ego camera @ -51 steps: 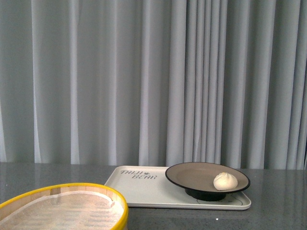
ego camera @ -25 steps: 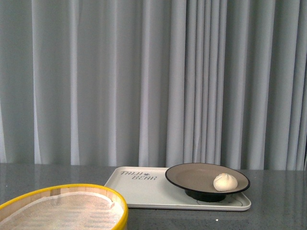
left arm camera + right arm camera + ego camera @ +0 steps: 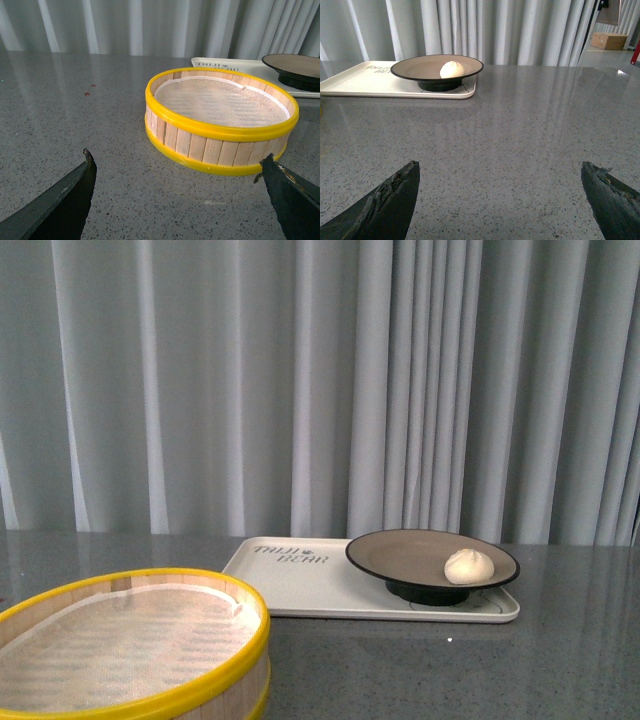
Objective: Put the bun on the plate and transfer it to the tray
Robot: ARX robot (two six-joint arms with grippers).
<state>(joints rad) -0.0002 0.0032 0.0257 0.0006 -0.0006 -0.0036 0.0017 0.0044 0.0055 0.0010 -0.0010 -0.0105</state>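
A small cream-white bun [image 3: 469,565] [image 3: 452,69] lies on the right side of the black-rimmed beige plate [image 3: 400,555] [image 3: 415,67]. That plate stands on the right end of the cream-white lettered tray [image 3: 300,585] [image 3: 365,80] [image 3: 220,63]. Neither arm shows in the front view. My left gripper [image 3: 177,162] is open over bare table, short of the steamer basket. My right gripper [image 3: 500,172] is open too, well back from the tray, with nothing between its fingers. The plate's edge [image 3: 295,67] shows beyond the basket in the left wrist view.
A round wooden steamer basket [image 3: 130,645] [image 3: 220,122] with yellow rims and a white cloth liner stands near the front left. A grey speckled table [image 3: 520,130] runs back to a grey curtain [image 3: 300,390]. A cardboard box [image 3: 607,40] sits off to the far right.
The front view has tipped down a little: basket, tray and plate all sit higher in the frame and more of the basket shows. The bun, plate and tray have not shifted relative to each other.
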